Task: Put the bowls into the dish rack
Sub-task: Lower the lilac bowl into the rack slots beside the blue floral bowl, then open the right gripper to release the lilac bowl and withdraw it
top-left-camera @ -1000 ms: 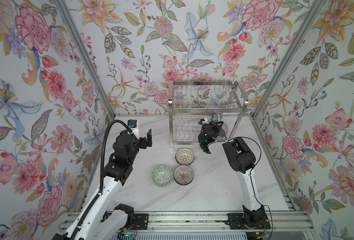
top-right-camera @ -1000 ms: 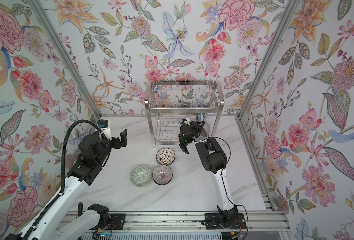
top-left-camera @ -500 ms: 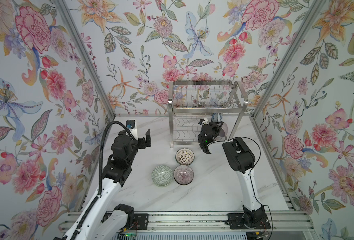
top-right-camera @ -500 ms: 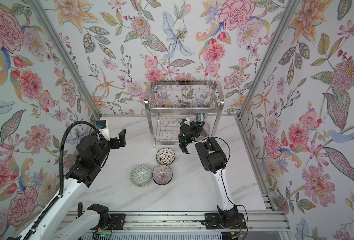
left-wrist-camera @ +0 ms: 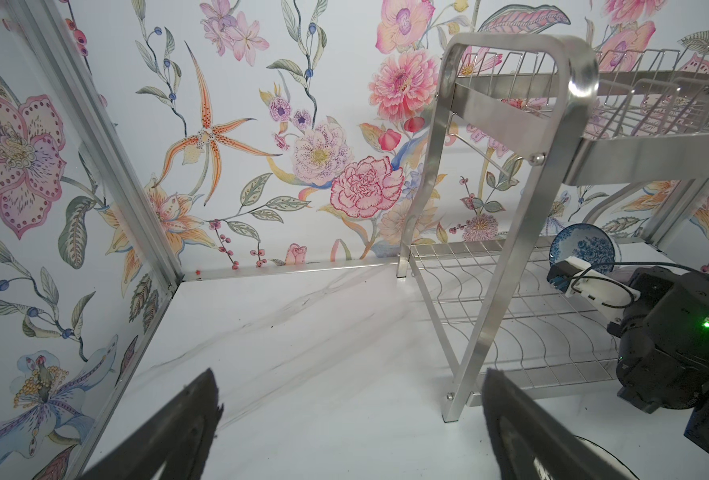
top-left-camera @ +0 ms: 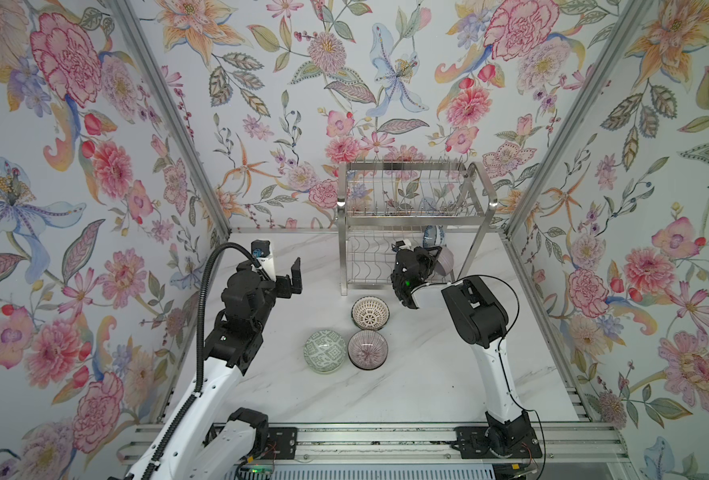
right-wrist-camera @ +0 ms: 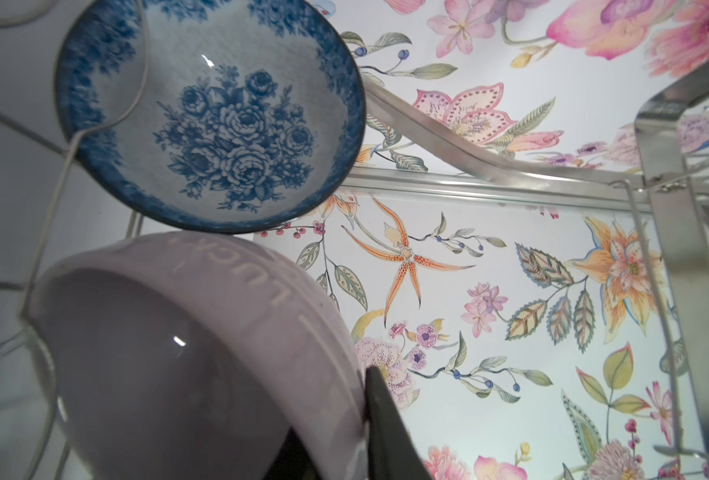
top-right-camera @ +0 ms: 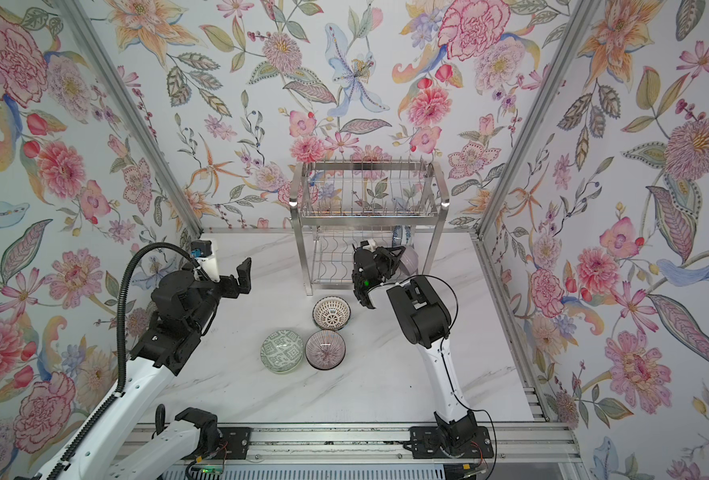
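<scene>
Right pincer (top-left-camera: 436, 255), grip unclear, astride lilac bowl (right-wrist-camera: 170, 365) on edge in dish rack (top-left-camera: 407, 221), mouth toward pincer

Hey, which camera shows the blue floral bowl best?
The right wrist view: the blue floral bowl is close, its rose pattern clear. The left wrist view shows it small; both top views, only a sliver.

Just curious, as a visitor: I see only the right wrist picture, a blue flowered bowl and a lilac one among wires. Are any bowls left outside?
Observer: Yes: the white lattice bowl, the grey-green bowl and the purple-lined bowl sit on the table before the dish rack.
Visitor: Which shelf are mine on?
Observer: The lower shelf, near its right end.
Visitor: And the other arm?
Observer: The left gripper hangs open and empty, left of the rack.
</scene>
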`<state>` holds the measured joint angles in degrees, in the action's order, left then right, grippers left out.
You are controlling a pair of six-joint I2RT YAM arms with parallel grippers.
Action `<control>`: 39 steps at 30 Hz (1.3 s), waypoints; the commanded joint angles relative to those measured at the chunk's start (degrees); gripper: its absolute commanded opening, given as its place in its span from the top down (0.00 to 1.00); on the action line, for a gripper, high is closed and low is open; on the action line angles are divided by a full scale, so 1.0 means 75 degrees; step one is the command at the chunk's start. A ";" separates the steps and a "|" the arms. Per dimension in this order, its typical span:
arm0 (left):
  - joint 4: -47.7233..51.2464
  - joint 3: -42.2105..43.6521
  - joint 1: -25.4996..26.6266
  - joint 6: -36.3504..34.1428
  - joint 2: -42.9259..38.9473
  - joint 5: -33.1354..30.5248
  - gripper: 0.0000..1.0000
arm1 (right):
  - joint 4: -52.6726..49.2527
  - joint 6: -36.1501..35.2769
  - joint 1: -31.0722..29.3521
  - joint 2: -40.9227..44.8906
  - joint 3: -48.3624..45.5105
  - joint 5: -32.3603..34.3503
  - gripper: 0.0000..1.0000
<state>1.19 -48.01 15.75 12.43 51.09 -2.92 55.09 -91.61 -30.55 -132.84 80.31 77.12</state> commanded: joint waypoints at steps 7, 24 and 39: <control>-0.0113 0.0132 -0.0103 0.0089 -0.0075 0.0164 0.01 | -0.2095 0.1203 -0.0052 0.0074 0.0172 -0.0161 0.78; -0.0099 0.0123 -0.0107 0.0136 0.0010 0.0257 0.01 | -0.3741 0.2408 0.0028 0.0752 0.0519 -0.0315 0.62; -0.0011 -0.0079 -0.0105 0.0158 0.0252 0.0358 0.01 | -0.4056 0.2681 0.0285 0.1196 0.0450 -0.0464 0.51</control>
<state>1.23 -47.99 15.73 12.86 52.66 -1.61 26.35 -73.52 -29.15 -126.69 83.22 73.19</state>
